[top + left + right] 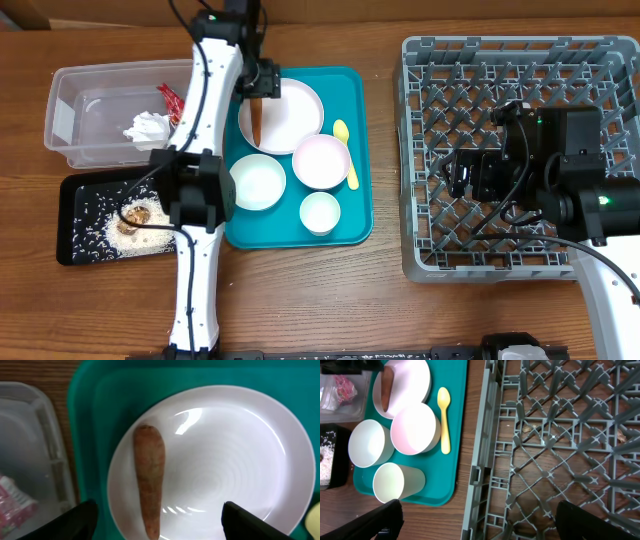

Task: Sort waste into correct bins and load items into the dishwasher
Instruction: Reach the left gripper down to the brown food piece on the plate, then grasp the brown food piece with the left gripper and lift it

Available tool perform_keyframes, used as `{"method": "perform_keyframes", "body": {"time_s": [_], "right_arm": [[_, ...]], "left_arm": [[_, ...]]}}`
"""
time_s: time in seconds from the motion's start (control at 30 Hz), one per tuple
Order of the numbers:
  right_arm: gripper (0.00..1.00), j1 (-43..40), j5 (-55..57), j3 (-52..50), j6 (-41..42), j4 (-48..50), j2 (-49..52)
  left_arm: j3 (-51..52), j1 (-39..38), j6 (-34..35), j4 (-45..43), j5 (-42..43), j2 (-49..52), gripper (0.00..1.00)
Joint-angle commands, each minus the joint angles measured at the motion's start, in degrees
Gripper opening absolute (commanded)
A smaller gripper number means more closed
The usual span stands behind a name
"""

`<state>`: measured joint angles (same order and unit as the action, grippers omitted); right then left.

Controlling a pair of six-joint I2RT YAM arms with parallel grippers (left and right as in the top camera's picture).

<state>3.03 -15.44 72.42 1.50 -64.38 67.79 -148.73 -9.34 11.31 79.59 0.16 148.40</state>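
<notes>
Overhead: my left gripper (258, 82) hangs over the round white-pink plate (295, 115) at the back of the teal plastic tray (350, 215). The orange-brown stick (256, 122) lies on the plate's left part. The clear rectangular plastic tub (70, 90) holds a crumpled white napkin (148, 128) and a red crinkled wrapper (170, 100). The shallow black rectangular tray (70, 215) holds white rice grains (95, 215) and a brown food lump (135, 213). My right gripper (462, 175) sits over the large square grey plastic dish rack (430, 60).

Left wrist: fingers (80, 520) apart, one tip at each lower corner. The stick runs lengthwise between them, untouched.

- Step in hand, as I judge it: pick the stick, the last waste among the dishes.
- The jaws already straddle its width, so I should descend straight, close on its middle and stop short of scraping the plate.
- The glossy plate may let the stick roll, so keep it centred.
- It looks like food, so the black tray is the likely bin.

Right wrist: fingers (380, 520) apart, nothing between them, above the rack's lattice. A small white bowl, a small pale pink bowl, a white cup (392, 482) and a pale yellow plastic spoon (443, 420) sit on the teal tray, unloaded.
</notes>
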Motion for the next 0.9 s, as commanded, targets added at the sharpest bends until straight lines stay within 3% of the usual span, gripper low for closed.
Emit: {"method": "perform_keyframes", "body": {"time_s": [0.0, 0.33, 0.63, 0.73, 0.87], "right_arm": [[1.0, -0.15, 0.33, 0.37, 0.0, -0.11, -0.13], [1.0, -0.15, 0.33, 0.37, 0.0, -0.11, -0.13], [1.0, -0.15, 0.33, 0.37, -0.02, -0.31, -0.13], [1.0, -0.15, 0.33, 0.37, -0.02, -0.39, -0.13], [1.0, -0.15, 0.33, 0.37, -0.02, -0.59, -0.13]], "left_arm": [[0.26, -1.2, -2.36, -0.15, -0.57, 2.71, 0.76], [0.59, -0.68, -2.49, -0.15, -1.33, 3.04, 0.67], [6.1, -0.63, -1.86, -2.51, -2.05, 3.04, 0.65], [9.07, -0.7, -1.18, -4.17, -2.03, 3.04, 0.57], [10.36, -0.7, -0.98, -4.5, -2.05, 3.04, 0.32]]}}
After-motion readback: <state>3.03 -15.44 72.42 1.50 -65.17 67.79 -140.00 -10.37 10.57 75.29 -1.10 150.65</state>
